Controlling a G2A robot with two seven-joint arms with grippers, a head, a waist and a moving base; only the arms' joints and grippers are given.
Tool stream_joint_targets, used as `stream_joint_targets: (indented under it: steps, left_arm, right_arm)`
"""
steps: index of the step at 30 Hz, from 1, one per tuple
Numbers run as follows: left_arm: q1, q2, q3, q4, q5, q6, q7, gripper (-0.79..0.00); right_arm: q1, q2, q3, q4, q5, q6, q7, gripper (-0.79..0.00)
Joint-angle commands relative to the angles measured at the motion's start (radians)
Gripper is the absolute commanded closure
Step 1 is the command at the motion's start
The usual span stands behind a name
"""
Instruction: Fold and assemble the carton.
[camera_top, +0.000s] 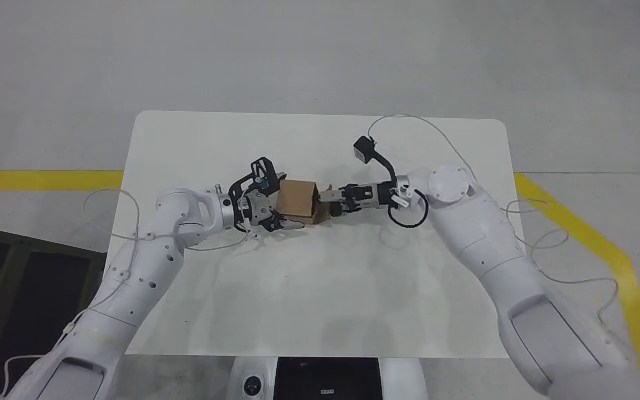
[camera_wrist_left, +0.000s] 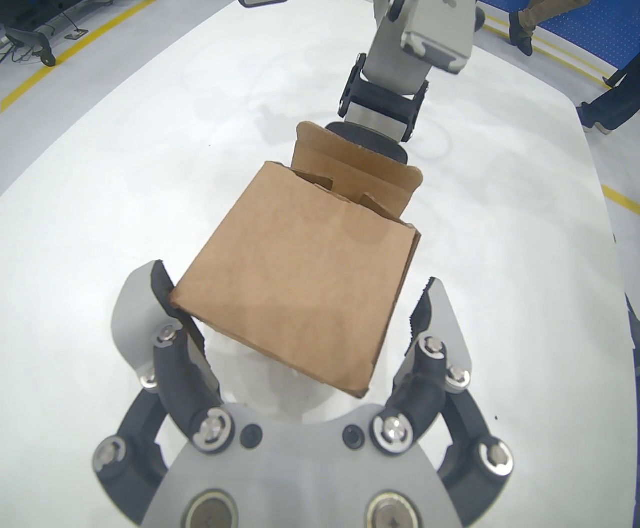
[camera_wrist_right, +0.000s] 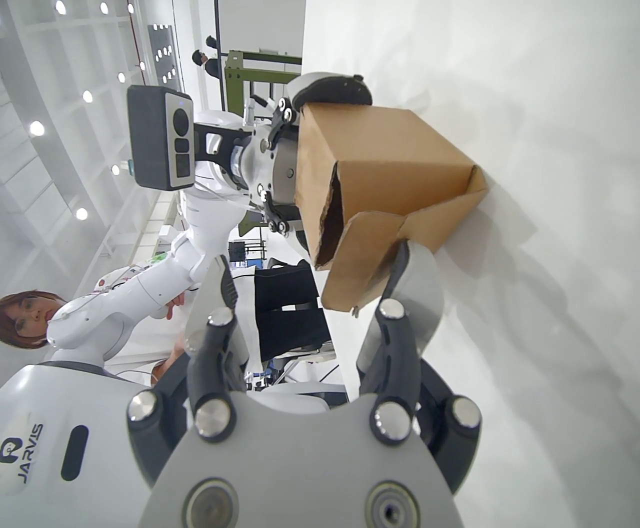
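A small brown carton (camera_top: 298, 198) is held up above the white table (camera_top: 330, 290) between both grippers. In the left wrist view the carton (camera_wrist_left: 300, 280) sits tilted between the spread fingers of my left gripper (camera_wrist_left: 295, 277), which is open. One finger (camera_wrist_left: 167, 300) touches a carton corner and the other stands slightly apart. The far end has loose flaps (camera_wrist_left: 360, 175). My right gripper (camera_wrist_right: 315, 260) is partly open at that end, with one finger (camera_wrist_right: 412, 270) against the end flap (camera_wrist_right: 365, 260). The carton's open end (camera_wrist_right: 330, 220) faces the right gripper.
The right arm's camera module (camera_top: 362, 149) and looping cables (camera_top: 420, 120) hang above the table's back right. The table edges run close on the left and right. A person (camera_wrist_right: 30, 315) stands behind the robot, away from the carton.
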Motion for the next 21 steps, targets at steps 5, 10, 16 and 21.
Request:
stream_joint_targets:
  steps: [5,10,16,21]
  left_arm:
    - [0.009,0.000,-0.002,-0.014,0.005,0.004,-0.005,-0.785]
    - [0.014,0.001,-0.006,-0.022,0.008,0.006,-0.007,-0.785]
    - [0.020,0.002,-0.010,-0.031,0.008,0.007,-0.012,-0.785]
    - [0.024,0.002,-0.012,-0.037,0.009,0.009,-0.017,-0.785]
  right_arm:
    - [-0.015,-0.009,0.005,0.041,0.040,0.007,-0.016,-0.320]
    - [-0.021,-0.015,0.012,0.055,0.065,0.005,-0.017,-0.277]
    - [-0.023,-0.018,0.016,0.072,0.058,0.006,-0.015,-0.262]
    - [-0.025,-0.021,0.016,0.082,0.046,0.004,-0.018,-0.200]
